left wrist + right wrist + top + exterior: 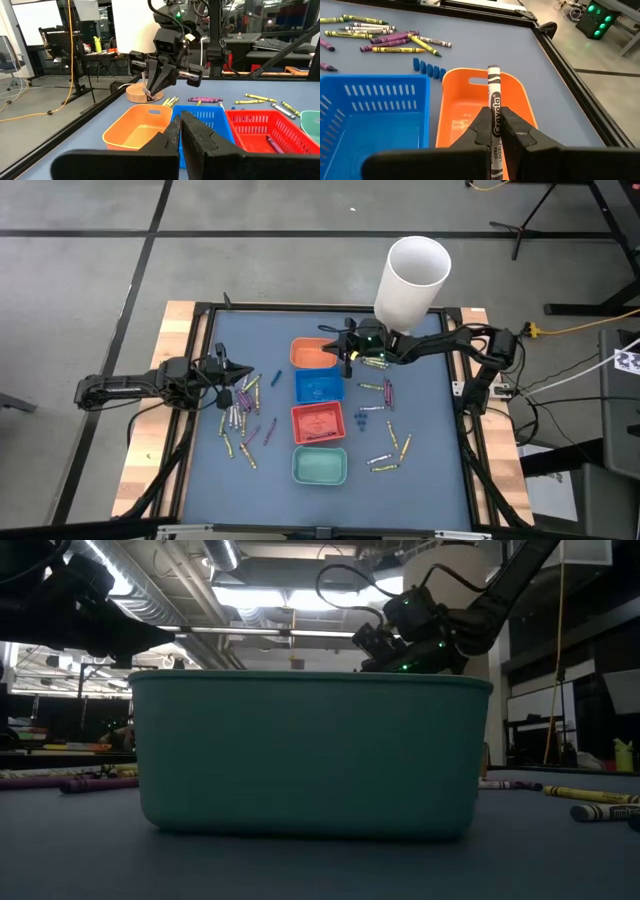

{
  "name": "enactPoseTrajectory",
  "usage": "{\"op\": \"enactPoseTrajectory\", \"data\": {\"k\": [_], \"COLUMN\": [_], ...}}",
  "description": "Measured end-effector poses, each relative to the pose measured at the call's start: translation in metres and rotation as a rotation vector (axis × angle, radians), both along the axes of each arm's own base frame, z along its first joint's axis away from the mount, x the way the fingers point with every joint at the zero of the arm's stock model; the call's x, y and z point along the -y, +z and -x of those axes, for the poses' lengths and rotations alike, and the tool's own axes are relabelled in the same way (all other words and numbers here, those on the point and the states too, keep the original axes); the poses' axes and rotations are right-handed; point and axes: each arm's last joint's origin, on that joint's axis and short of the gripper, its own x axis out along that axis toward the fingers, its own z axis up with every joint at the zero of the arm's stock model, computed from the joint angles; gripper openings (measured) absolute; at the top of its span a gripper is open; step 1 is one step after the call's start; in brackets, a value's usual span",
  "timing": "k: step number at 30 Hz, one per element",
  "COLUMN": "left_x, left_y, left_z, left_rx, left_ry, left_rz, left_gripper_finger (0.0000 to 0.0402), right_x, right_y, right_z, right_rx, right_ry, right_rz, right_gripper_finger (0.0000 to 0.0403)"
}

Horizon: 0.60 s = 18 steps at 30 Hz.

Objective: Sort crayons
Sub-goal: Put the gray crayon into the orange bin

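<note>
The word "Crayola" runs lengthwise in dark letters down the pale wrapper of the crayon clamped in the right hand. Labels on the other crayons are too small to read.

**Where my four eyes sit**

High: straight down on my whole table. Low: tabletop level, pressed close to the teal tray. My wrists look forward past my fingers; both share the orange tray with the high view.
</note>
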Motion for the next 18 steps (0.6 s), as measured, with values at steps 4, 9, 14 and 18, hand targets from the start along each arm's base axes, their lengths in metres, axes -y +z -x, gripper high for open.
{"op": "enactPoseTrajectory", "data": {"k": [4,9,14,18], "left_x": [0.0,0.0,0.0,0.0], "left_y": [0.0,0.0,-0.0001,-0.0001], "left_z": [0.0,0.0,0.0,0.0], "left_rx": [0.0,0.0,0.0,0.0], "left_ry": [0.0,0.0,0.0,0.0], "left_rz": [0.0,0.0,0.0,0.003], "left_gripper_finger": [0.0,0.0,0.0,0.0], "right_x": [0.0,0.0,0.0,0.0], "right_y": [0.0,-0.0001,-0.0002,-0.0003], "right_z": [0.0,0.0001,0.0001,0.0001], "right_rx": [0.0,-0.001,-0.002,-0.003], "right_ry": [0.0,-0.001,-0.001,-0.001], "right_rz": [0.0,-0.001,-0.002,-0.003], "right_gripper_finger": [0.0042,0.0091,0.0112,0.0115]}}
